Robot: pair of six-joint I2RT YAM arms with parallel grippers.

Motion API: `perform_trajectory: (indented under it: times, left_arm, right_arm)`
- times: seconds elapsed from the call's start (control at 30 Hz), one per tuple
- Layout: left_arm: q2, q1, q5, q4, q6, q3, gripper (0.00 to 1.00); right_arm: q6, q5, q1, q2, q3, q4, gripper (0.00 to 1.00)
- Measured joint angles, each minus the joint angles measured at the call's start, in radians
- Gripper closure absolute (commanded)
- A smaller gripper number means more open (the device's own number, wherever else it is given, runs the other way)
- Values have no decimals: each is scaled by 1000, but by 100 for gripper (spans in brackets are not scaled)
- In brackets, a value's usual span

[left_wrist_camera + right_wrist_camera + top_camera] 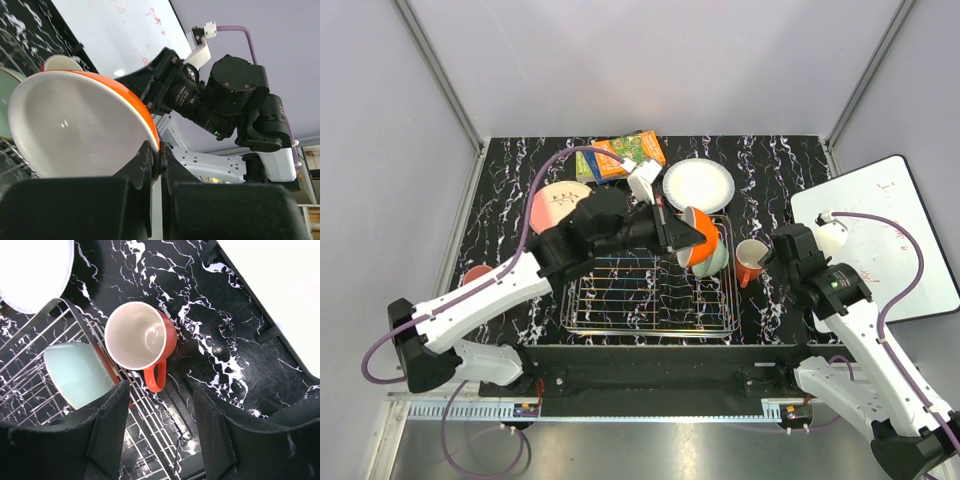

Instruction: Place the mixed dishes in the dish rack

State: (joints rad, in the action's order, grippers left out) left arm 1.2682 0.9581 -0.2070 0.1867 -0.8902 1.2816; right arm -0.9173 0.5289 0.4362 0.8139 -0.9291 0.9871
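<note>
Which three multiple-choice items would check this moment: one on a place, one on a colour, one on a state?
1. Where is the pale green bowl relative to the dish rack?
A. beyond it
B. inside it, at its right end
C. left of it

2. What colour is the inside of the orange bowl held by the left pincer?
A. white
B. black
C. blue

3. How does the right pincer stand by the orange-red mug?
A. shut on its handle
B. shut on its rim
C. open, gripping nothing

Key:
1 B: the right wrist view shows the bowl lying on the rack's wires.
2 A: the left wrist view shows a glossy white inside, with the rim clamped between the fingers.
3 C: the fingers stand wide apart and the mug sits free below them.
</note>
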Motion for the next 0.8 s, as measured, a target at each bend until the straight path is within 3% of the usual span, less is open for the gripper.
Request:
perform_trajectory:
  times: [0.33,0.53,0.8]
  left_arm:
    - [175,123,179,-60,-132,40,100]
    - [182,208,311,-70,-185,-7,100]
    - [187,232,362,-86,-328,-57,100]
  right_arm:
    - [-15,0,0,4,-20,-18,39]
    - [-15,-6,0,48,-37,-21,39]
    - [-22,-19,0,54,-37,-17,38]
